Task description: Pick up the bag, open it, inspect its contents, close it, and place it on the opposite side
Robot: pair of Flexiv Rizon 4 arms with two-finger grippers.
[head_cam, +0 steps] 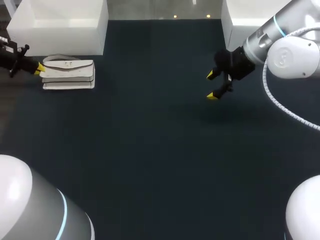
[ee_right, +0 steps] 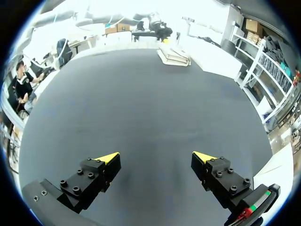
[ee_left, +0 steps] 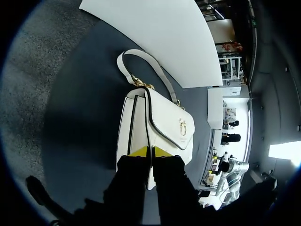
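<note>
Only left wrist view shows the gold clasp [ee_left: 182,126] on the bag [ee_left: 162,113].

- The dark surface [head_cam: 150,150] is plain.
- A white bag [head_cam: 68,73] lies flat near its far left.
- A white block [head_cam: 60,25] stands just behind the bag.

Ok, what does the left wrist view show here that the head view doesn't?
Only the left wrist view: the white bag's gold clasp and dark-edged flap up close, and a strip of bag pinched between the left gripper's close-set fingers. Clearer in the head view: the right gripper, open, above the table, far from the bag. Both: the bag lying flat with the left gripper at its edge.
</note>
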